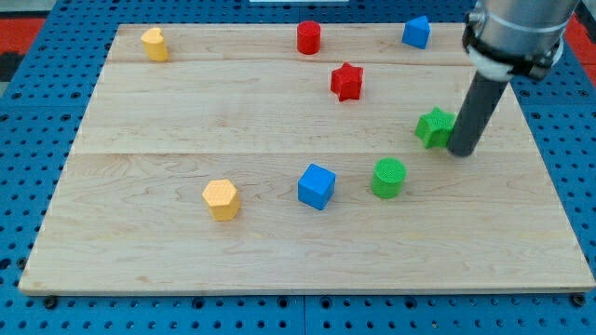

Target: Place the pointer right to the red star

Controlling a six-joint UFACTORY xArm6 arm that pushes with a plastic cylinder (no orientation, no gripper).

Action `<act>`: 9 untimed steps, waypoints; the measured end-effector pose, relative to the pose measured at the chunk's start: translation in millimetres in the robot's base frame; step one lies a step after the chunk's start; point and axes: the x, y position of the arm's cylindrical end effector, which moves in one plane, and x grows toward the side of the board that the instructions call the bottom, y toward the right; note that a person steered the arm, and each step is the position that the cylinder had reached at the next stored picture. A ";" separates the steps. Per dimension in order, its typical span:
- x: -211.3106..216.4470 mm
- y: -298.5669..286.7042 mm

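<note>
The red star lies on the wooden board right of centre, near the view's top. My tip rests on the board at the view's right, touching or almost touching the right side of the green star. The tip is well to the right of the red star and lower in the view. The rod rises from the tip to the arm's body at the view's top right corner.
A red cylinder, a blue block and a yellow block lie along the top edge. A green cylinder, a blue cube and a yellow hexagon lie lower, mid-board.
</note>
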 end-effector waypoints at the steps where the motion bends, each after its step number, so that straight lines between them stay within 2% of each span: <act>1: -5.0 4.1; 3: -25.5 46.6; 4: -51.5 47.2; 6: -56.7 46.1; 7: -64.1 34.7; 8: -89.2 6.3; 9: -93.1 -51.6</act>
